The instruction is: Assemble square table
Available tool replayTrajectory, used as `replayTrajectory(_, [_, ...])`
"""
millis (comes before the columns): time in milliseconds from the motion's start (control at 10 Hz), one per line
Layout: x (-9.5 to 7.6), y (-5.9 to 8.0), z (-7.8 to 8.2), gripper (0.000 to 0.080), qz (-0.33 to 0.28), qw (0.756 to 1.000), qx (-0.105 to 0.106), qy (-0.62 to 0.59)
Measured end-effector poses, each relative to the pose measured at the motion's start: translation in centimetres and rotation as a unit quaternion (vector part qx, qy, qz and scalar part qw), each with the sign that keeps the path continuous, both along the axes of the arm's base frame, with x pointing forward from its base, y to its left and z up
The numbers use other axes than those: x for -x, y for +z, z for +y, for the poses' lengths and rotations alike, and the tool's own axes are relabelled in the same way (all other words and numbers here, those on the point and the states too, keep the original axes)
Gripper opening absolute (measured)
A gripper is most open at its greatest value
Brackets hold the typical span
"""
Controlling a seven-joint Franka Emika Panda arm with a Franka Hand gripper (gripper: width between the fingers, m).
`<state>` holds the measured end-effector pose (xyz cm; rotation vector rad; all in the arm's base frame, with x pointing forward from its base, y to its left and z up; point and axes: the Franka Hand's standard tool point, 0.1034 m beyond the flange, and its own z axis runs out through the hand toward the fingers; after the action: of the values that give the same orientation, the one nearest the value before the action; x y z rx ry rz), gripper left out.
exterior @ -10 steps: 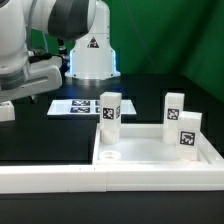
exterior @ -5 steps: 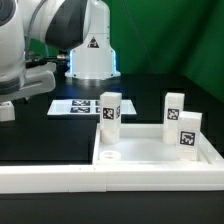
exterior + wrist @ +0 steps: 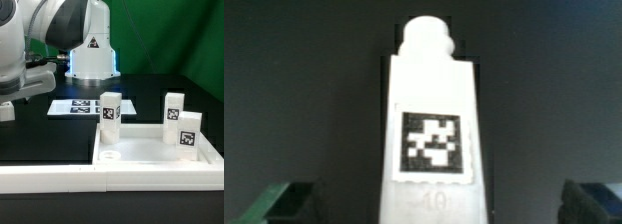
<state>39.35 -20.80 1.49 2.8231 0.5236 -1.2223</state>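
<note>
The white square top (image 3: 150, 152) lies at the exterior view's lower right, rim up. Three tagged white legs stand upright on it: one on the left (image 3: 109, 111), one at the back right (image 3: 174, 104) and one on the right (image 3: 186, 133). The fourth leg (image 3: 432, 110) lies flat on the black table in the wrist view, its tag facing up. My gripper (image 3: 441, 205) is open above it, with one dark finger (image 3: 287, 203) on each side of the leg's end and clear of it. In the exterior view the gripper (image 3: 5, 108) is mostly cut off at the left edge.
The marker board (image 3: 78, 106) lies flat behind the top. The long white L-shaped wall (image 3: 50, 180) runs along the front. The robot base (image 3: 90, 55) stands at the back, against a green backdrop.
The arm has shifted a little at the exterior view's left. The top and the three standing legs have not moved.
</note>
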Motion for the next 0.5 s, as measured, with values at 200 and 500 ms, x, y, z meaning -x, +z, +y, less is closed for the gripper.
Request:
replayTrajectory(200, [0.52,-0.90,-0.29,0.0649,0.010,1.000,0.003,0.007])
replayTrajectory(500, [0.45,-0.89,-0.20,0.0548,0.009,1.000,0.003,0.008])
